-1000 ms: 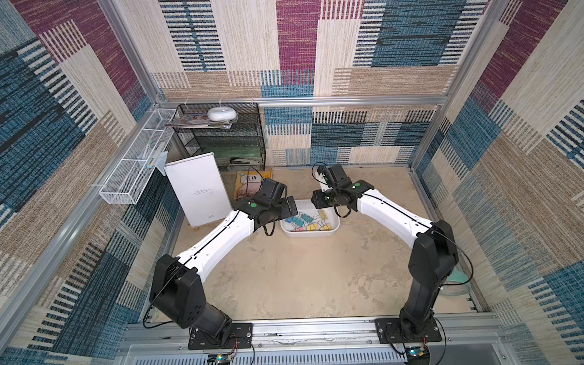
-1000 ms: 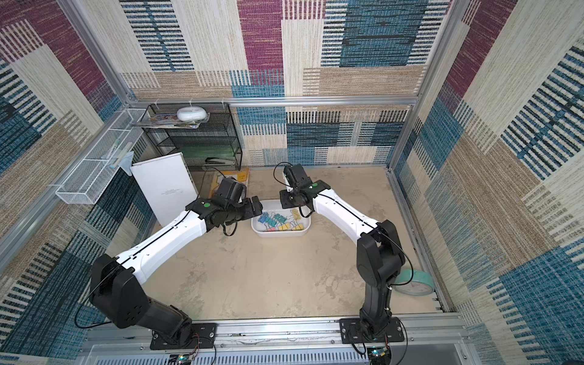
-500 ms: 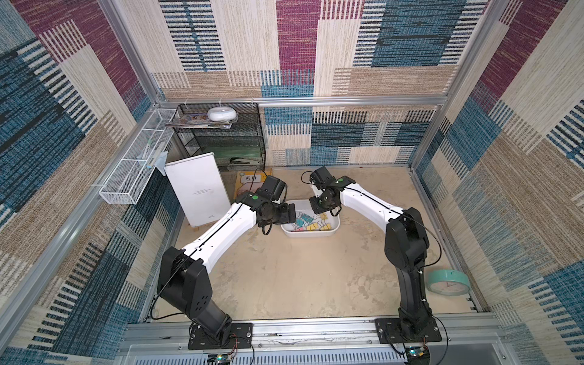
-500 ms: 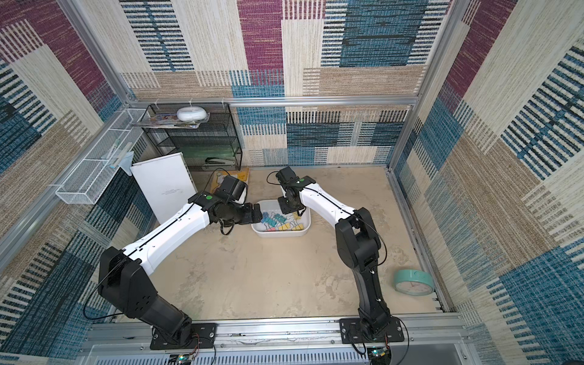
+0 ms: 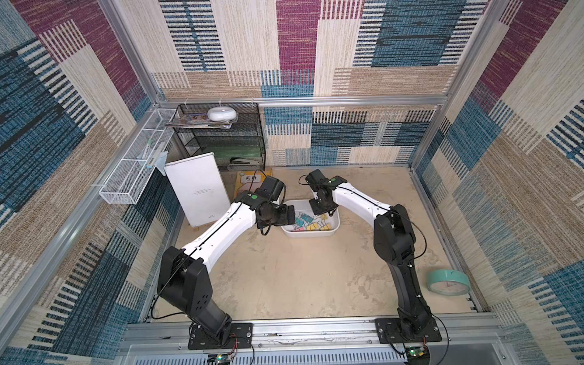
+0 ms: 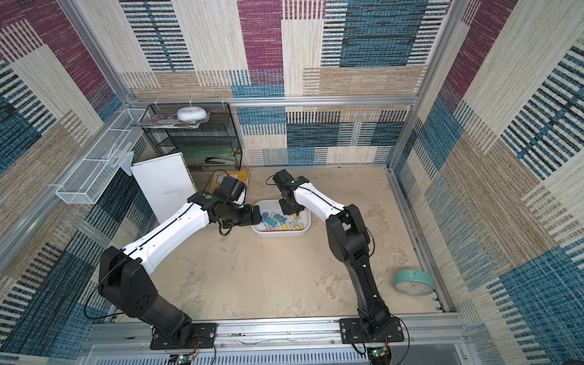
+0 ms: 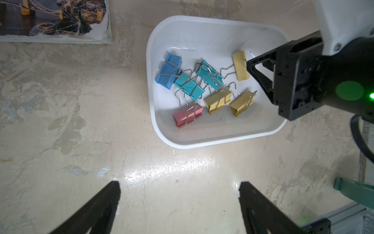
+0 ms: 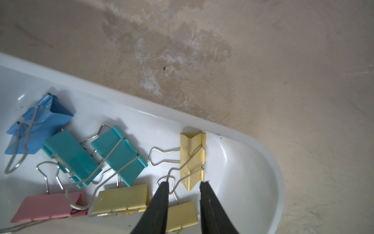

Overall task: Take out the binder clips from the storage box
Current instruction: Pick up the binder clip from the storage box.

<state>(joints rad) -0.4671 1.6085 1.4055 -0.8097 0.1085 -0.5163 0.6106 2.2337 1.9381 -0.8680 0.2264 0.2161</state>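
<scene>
On the near side of the tabletop (image 5: 284,278), off to the right, a teal round clock (image 5: 448,281) lies flat, well apart from everything else.

Further in, the left gripper (image 7: 179,183) hangs above bare tabletop at the left end of the storage box (image 5: 311,235). Its fingers (image 7: 101,204) are spread wide, holding and touching nothing.

The storage box sits flat near the middle of the tabletop, and all seven binder clips (image 7: 202,87) lie inside it. The pink clip (image 7: 188,115) and two yellow clips (image 7: 218,100) lie along the near side. Two teal clips (image 7: 189,86) are tangled by their wire handles in the middle, and the blue clip (image 7: 169,71) touches one of them at the left end.

The right gripper (image 8: 184,183) reaches down into the right end of the box over the third yellow clip (image 8: 192,160), which lies near the far wall. Its fingers (image 8: 162,200) stand only narrowly apart, with a clear gap between them. The clip's lower corner sits just inside that gap. One fingertip meets the loop of the clip's wire handle; whether the other touches the clip's body cannot be told. The clip rests on the box floor.

Beyond the box, a yellow book (image 5: 249,180) lies flat. A white board (image 5: 197,186) leans upright to its left. Behind them, a black mesh rack (image 5: 227,139) stands against the back wall, and a white wire basket (image 5: 132,177) hangs on the left wall.
</scene>
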